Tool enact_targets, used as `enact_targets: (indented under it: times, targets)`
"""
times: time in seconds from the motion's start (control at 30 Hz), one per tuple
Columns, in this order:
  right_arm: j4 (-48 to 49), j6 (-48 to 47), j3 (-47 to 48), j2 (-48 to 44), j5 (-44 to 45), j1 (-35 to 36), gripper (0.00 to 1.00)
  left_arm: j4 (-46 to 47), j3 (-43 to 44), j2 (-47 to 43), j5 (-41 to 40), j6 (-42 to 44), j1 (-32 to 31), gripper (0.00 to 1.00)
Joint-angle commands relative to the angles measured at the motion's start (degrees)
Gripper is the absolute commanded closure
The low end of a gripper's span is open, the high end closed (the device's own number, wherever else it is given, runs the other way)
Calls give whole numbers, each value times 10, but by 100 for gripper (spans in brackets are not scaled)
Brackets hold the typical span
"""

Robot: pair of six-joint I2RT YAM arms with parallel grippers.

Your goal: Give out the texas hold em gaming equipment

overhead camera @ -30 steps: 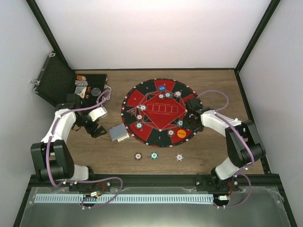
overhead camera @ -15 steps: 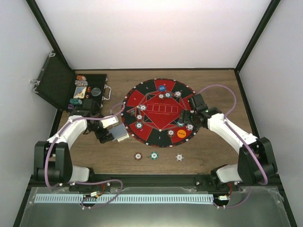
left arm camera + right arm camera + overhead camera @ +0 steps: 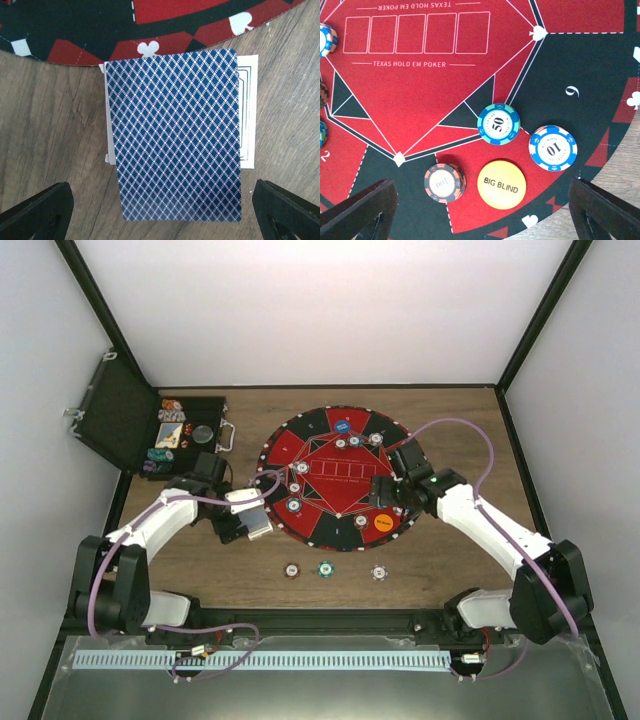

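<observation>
The deck of playing cards (image 3: 175, 135) lies face down on the tabletop (image 3: 50, 125) at the left near rim of the round poker mat (image 3: 338, 478), blue diamond-lattice back upward. Its long axis runs straight out from the mat, and its far short edge just meets the rim. A white card underneath juts out along one long side. The left hand (image 3: 161, 200) hangs directly above, fingers spread wide to either side of the deck's near end and touching nothing. From the overhead camera this hand hides part of the deck.

On the mat's right near sector lie a teal 50 chip (image 3: 498, 123), a blue-and-white 10 chip (image 3: 553, 148), a dark 100 chip (image 3: 444, 183) and the orange BIG BLIND button (image 3: 501, 183) — all flat and close together. The right hand (image 3: 482, 200) hovers over them, released and empty.

More chips ring the mat's red centre diamond, which carries five printed card boxes. A blue button (image 3: 342, 426) sits on the mat's far side. Three loose chips (image 3: 325, 568) lie in a row on bare wood just off the mat's near edge.

A black case (image 3: 190, 435) stands open beyond the mat's far left — lid up against the wall, a few chips and small pieces in its tray.

The tabletop is brown wood grain, enclosed by white walls with black frame posts at the corners.
</observation>
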Motion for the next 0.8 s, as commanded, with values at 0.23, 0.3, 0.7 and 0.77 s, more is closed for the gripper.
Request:
enact_targets:
  times: [0.23, 0.3, 0.7, 0.77]
  targets:
    - [-20, 6, 39, -22, -4, 9, 4, -4, -4, 24, -41, -3, -21, 0]
    - [-19, 6, 39, -22, -6, 9, 4, 0, -4, 28, -49, -5, -23, 0]
    - [-20, 3, 48, -27, -18, 10, 5, 13, 0, 68, -71, -16, -26, 0]
    - [-20, 3, 50, -28, -20, 10, 5, 16, 0, 71, -70, -16, -26, 0]
